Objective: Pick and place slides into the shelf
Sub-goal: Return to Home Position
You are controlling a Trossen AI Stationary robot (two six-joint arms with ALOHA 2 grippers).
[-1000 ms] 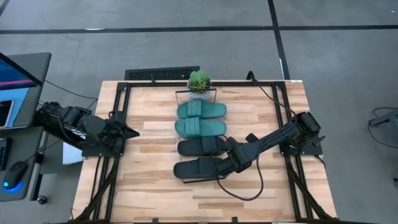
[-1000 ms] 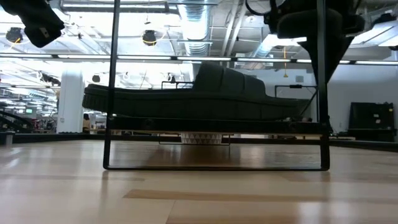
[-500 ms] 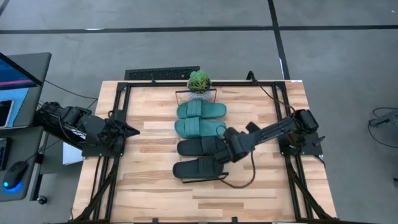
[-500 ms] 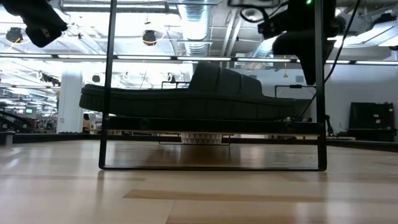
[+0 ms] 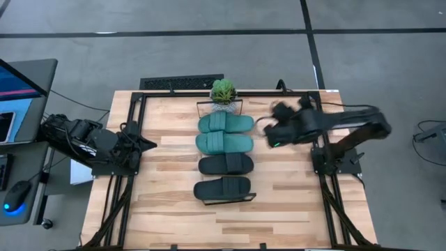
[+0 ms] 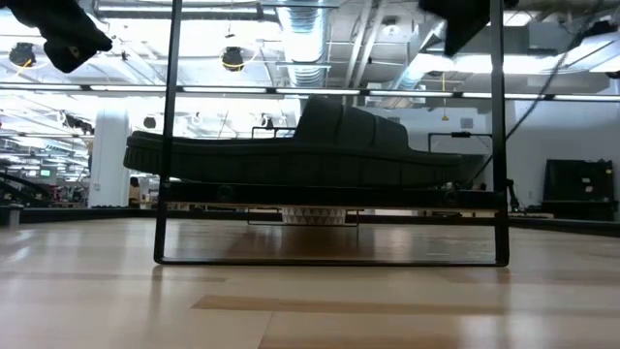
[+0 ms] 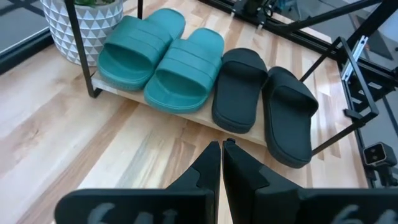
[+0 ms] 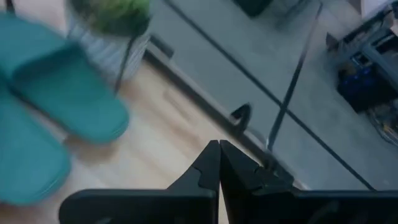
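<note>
Two teal slides (image 5: 226, 124) (image 5: 224, 143) and two black slides (image 5: 225, 164) (image 5: 223, 189) lie side by side, soles down, on the shelf's light-wood plank (image 7: 186, 119). The plank stands in a thin black wire frame (image 6: 329, 260). My right gripper (image 5: 269, 137) is shut with nothing in it. It hangs in the air to the right of the teal slides. In its wrist view the shut fingers (image 8: 219, 144) point past the teal slides (image 8: 68, 87). My left gripper (image 5: 150, 146) waits shut by the table's left edge, pointing at the row (image 7: 239, 87).
A potted plant (image 5: 223, 90) stands at the shelf's far end. Black frame rails (image 5: 132, 139) run along the table's left and right sides. Bare wood (image 5: 230, 223) lies between the shelf and the near edge. A monitor and mouse (image 5: 15, 192) sit off the table's left.
My right gripper, shut throughout, has left the right end of the nearest black slide. It has risen and swung toward the table's far right, turning as it went. The slides stay on the shelf.
</note>
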